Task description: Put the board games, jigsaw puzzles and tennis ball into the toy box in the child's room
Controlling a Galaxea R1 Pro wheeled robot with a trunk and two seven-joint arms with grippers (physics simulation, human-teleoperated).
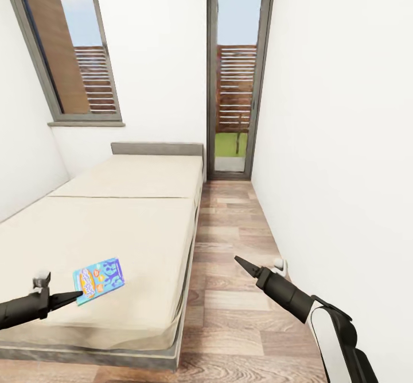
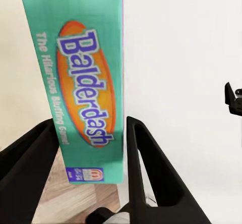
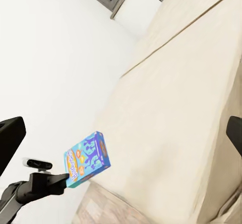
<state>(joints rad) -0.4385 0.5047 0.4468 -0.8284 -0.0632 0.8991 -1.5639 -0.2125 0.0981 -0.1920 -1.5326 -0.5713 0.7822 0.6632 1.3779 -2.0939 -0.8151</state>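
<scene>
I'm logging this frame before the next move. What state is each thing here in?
Board game: lifted off the mattress, held by one edge.
Left gripper: shut on the board game.
Right gripper: shut, holding nothing, over the floor.
Bed: bare.

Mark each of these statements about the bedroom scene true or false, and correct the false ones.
1. The left tool is closed on the board game. True.
2. The board game lies flat on the floor. False: it is held up over the near end of the bed.
3. The right tool holds a jigsaw puzzle. False: it holds nothing, and hangs over the wood floor beside the bed.
4. The game's box shows an orange oval logo. True, clearest in the left wrist view.
5. The bed has two beige mattress sections. True.
</scene>
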